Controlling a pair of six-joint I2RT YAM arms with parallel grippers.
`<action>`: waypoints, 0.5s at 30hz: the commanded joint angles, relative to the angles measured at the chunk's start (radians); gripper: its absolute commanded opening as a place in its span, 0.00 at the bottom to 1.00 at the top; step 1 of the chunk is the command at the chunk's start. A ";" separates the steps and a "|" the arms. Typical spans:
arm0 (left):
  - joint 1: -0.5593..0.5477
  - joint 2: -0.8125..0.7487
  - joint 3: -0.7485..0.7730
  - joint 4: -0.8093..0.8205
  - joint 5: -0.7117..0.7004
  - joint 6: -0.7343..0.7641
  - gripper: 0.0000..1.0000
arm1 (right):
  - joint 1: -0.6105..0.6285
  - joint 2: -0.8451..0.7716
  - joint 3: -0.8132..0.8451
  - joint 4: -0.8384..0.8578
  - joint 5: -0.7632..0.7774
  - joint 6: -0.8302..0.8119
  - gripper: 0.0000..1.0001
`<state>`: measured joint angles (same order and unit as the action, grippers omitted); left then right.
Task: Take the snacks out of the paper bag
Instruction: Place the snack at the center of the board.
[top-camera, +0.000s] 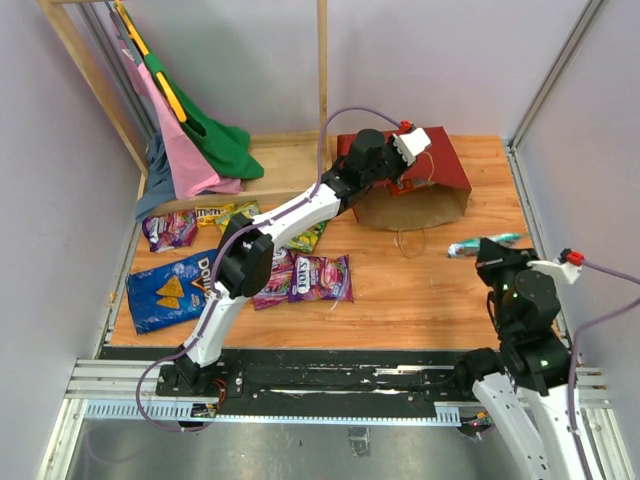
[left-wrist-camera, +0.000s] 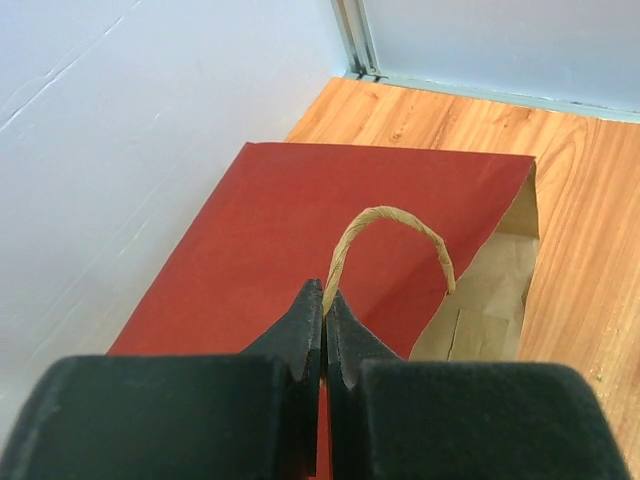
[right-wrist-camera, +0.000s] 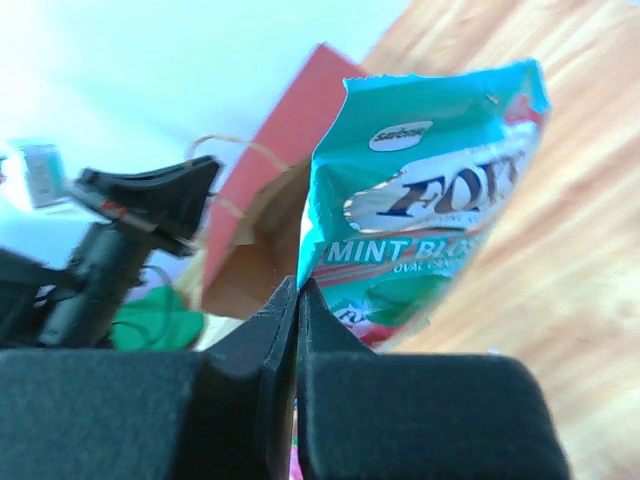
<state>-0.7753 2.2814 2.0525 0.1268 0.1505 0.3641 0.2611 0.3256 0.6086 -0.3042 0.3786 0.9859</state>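
Bag (left-wrist-camera: 290, 220) on its side on the surface (top-camera: 420, 295).
Left tool (left-wrist-camera: 322, 298) pinches the handle (left-wrist-camera: 395, 222); right tool (right-wrist-camera: 298, 292) pinches a teal pack (right-wrist-camera: 430, 215); Doritos (top-camera: 168, 290) lies apart.

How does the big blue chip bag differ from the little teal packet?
The blue chip bag is far larger and lies flat, untouched; the teal packet is small and pinched by the right claw. Both are glossy snacks outside the paper bag.
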 joint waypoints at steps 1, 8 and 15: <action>0.005 -0.052 -0.008 0.027 -0.006 -0.005 0.00 | -0.012 0.015 0.125 -0.514 0.229 -0.046 0.01; 0.004 -0.067 -0.032 0.024 -0.002 -0.008 0.00 | -0.012 0.059 0.232 -0.702 0.348 0.043 0.01; 0.004 -0.064 -0.031 -0.002 -0.009 -0.009 0.01 | -0.040 0.280 0.290 -0.785 0.360 0.155 0.01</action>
<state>-0.7753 2.2715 2.0289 0.1223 0.1509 0.3584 0.2581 0.4950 0.8593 -1.0275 0.6937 1.0485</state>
